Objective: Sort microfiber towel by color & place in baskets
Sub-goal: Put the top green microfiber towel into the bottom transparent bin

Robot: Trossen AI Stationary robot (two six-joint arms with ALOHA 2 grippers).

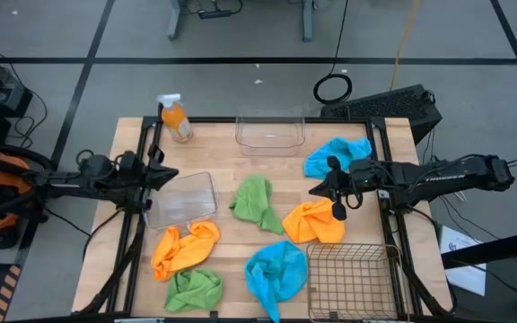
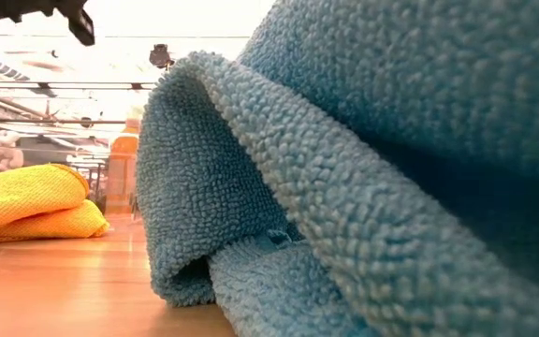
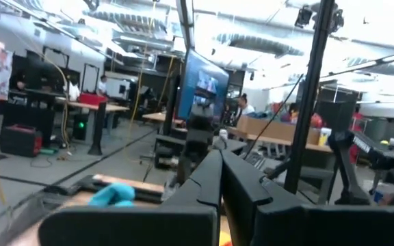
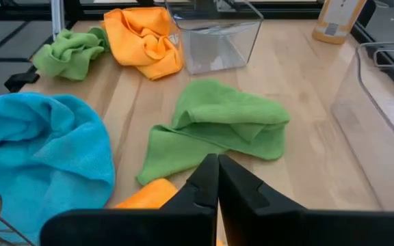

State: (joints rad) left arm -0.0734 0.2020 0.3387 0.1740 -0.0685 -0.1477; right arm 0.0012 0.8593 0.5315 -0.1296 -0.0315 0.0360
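Six towels are lying on the pale striped wood table [image 1: 223, 152]: two bright blue towels [image 1: 337, 154] [image 1: 275, 272], two green towels [image 1: 257, 203] [image 1: 194, 289] and two orange towels [image 1: 315, 222] [image 1: 183, 248]. A bronze mesh basket [image 1: 353, 280] is sitting near right; two clear tubs [image 1: 270, 131] [image 1: 182, 198] are showing the wood through.

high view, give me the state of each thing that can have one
left gripper: shut, empty, over the near tub
right gripper: shut, empty
near clear tub: empty
far clear tub: empty
wire basket: empty
six towels: loose on the table, crumpled
spray bottle: upright
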